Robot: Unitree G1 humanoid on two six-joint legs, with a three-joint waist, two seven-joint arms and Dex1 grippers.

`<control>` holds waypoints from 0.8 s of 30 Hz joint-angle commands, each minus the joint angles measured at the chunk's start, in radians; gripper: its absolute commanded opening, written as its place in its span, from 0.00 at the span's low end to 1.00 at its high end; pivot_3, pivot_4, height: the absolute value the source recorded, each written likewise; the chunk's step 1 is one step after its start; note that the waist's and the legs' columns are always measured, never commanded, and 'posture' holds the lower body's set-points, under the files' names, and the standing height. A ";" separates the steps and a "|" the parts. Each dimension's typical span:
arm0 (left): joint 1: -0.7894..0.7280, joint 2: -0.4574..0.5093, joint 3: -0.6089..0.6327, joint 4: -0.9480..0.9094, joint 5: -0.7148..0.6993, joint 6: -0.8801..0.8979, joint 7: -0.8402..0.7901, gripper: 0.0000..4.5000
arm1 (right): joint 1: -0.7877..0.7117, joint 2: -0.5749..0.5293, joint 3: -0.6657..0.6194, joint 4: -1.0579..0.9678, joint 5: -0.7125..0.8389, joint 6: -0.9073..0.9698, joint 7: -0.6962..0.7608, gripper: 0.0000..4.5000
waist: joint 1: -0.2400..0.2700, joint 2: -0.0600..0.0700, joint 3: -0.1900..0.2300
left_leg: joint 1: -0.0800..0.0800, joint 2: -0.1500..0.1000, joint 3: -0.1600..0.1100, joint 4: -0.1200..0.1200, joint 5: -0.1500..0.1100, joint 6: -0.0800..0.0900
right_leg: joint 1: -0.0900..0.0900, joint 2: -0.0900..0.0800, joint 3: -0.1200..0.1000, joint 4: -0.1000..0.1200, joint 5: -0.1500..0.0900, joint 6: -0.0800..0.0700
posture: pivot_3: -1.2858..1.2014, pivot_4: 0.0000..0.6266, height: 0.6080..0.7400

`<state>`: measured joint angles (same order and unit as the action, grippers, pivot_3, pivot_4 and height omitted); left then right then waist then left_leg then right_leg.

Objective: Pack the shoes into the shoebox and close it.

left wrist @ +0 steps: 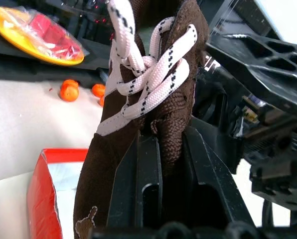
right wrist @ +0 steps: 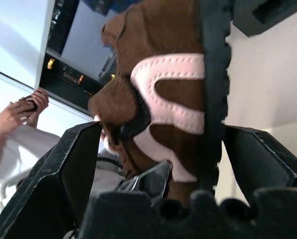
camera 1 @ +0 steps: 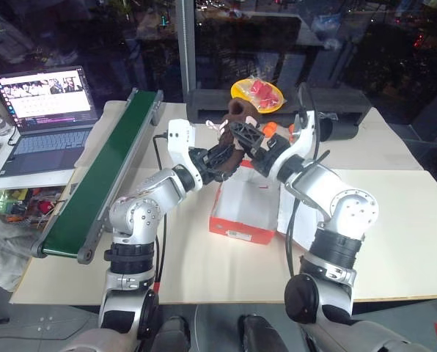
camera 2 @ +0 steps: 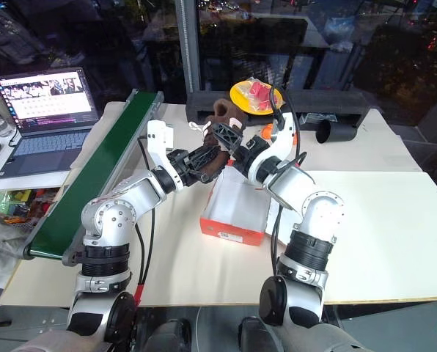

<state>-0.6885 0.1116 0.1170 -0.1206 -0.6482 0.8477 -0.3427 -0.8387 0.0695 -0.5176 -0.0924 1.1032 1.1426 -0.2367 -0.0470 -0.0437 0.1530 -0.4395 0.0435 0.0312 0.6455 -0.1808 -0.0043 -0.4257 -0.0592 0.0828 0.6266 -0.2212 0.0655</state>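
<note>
On your cream counter (camera 1: 394, 220), left tool (camera 1: 226, 158) clamps a brown lace-up shoe (camera 1: 237, 117) above the open red-orange shoebox (camera 1: 240, 209); right tool (camera 1: 251, 143) gapes wide; nothing visibly packed.

Laced brown shoe (left wrist: 138, 124) in left hand (left wrist: 171, 184)

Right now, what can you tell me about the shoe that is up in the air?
The shoe is dark brown and suede-like, with whitish laces flecked black and pale stitched trim. The left gripper is shut on its upper and holds it above the open red shoebox. The open right gripper brackets its other side.
</note>
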 commanded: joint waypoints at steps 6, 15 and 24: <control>-0.002 0.002 -0.050 -0.045 -0.004 -0.024 -0.040 0.01 | -0.008 -0.017 0.032 -0.009 0.029 -0.083 -0.014 0.77 | 0.002 0.000 0.000 | -0.001 0.000 -0.001 0.000 0.000 0.000 | 0.000 0.000 -0.001 0.000 0.000 0.000 | 0.52 0.24 0.91; 0.002 0.010 -0.072 -0.040 0.013 -0.032 -0.037 0.01 | 0.003 -0.029 0.057 -0.008 0.039 -0.103 -0.022 0.24 | 0.001 0.000 0.000 | -0.001 0.000 -0.001 0.000 0.000 0.000 | 0.000 0.000 -0.001 -0.001 0.000 0.000 | 0.52 0.24 0.91; 0.029 0.059 -0.127 -0.045 0.075 -0.080 -0.071 0.47 | 0.000 -0.044 0.069 -0.015 0.001 -0.143 -0.051 0.20 | 0.002 0.000 0.000 | -0.001 0.000 -0.001 0.000 0.000 0.000 | 0.000 0.000 -0.001 -0.001 0.000 0.000 | 0.52 0.24 0.91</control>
<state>-0.6677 0.1606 0.0338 -0.1406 -0.5916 0.7872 -0.3800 -0.8111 0.0403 -0.4519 -0.0729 1.1023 1.0542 -0.2854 -0.0446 -0.0434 0.1533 -0.4404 0.0435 0.0304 0.6453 -0.1808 -0.0043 -0.4258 -0.0593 0.0819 0.6257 -0.2213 0.0653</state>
